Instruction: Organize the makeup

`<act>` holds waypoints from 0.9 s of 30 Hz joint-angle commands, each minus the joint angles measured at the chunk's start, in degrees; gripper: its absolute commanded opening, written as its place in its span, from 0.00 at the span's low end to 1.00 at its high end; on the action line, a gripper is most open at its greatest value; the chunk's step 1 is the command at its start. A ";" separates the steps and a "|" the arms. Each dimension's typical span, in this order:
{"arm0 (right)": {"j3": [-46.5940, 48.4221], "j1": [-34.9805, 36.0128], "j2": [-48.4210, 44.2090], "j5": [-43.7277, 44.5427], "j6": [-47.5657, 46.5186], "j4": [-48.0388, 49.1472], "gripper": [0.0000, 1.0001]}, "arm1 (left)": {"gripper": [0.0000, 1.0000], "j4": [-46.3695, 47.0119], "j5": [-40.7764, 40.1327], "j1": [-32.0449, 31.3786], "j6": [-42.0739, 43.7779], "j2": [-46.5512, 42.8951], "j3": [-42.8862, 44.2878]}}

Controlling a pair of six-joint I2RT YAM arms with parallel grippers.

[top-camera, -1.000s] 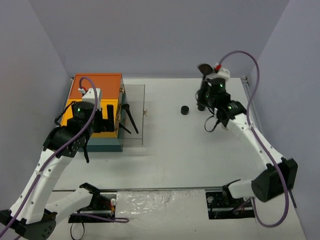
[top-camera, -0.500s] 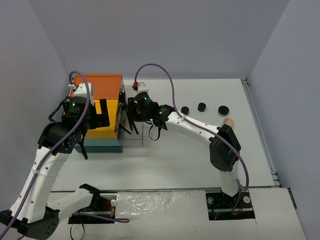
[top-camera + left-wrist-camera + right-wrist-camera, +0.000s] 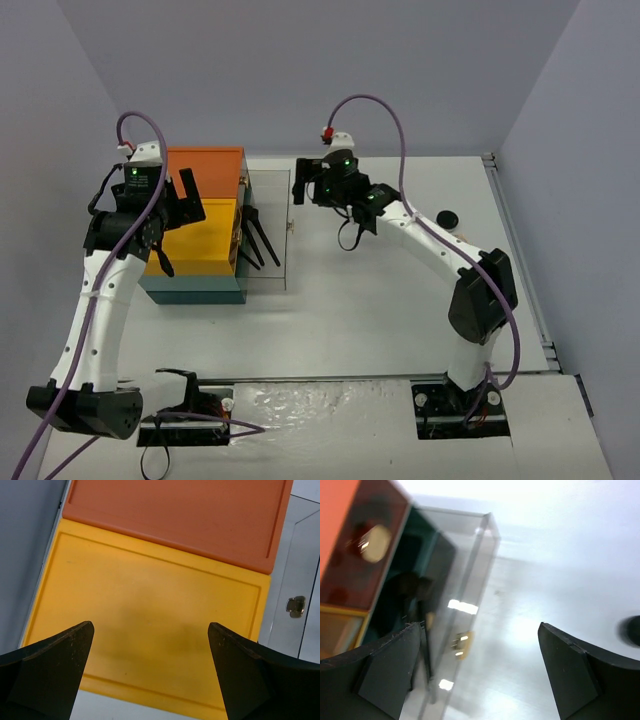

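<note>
Several slim black brushes (image 3: 258, 240) lie fanned in the clear tray (image 3: 280, 200) on the right side of the orange-topped teal box (image 3: 205, 165). My right gripper (image 3: 302, 185) hovers just right of the tray, open, with nothing in it. In the right wrist view this gripper (image 3: 480, 627) spans the tray's wall and gold clasp (image 3: 461, 645), with the brushes (image 3: 420, 645) a dark blur. A round black jar (image 3: 446, 219) sits at the far right, half behind the right arm. My left gripper (image 3: 180, 228) is open over the box's yellow panel (image 3: 150, 580).
The box stands against the left wall. The clear tray's edges stick out toward the middle of the table. A silver clasp (image 3: 295, 606) shows beside the yellow panel. The right arm stretches diagonally across the table's right half. A black jar (image 3: 632, 630) shows at the right edge.
My right arm swung from the far right to the clear tray, opened, and now backs off slightly; the brush it carried is gone from its jaws. The left gripper moved sideways over the box.
</note>
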 commanded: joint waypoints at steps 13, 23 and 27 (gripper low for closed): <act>0.78 -4.42 8.50 -3.50 -4.78 -1.49 1.00 | 0.97 10.45 9.46 4.40 1.43 9.93 -0.83; 12.01 2.53 16.90 -9.54 -4.45 -0.99 1.00 | 0.97 12.22 12.74 4.40 -0.63 9.82 -5.03; 14.97 4.22 19.46 -13.01 -2.60 0.66 1.00 | 0.97 13.01 14.22 4.40 -1.34 9.49 -6.40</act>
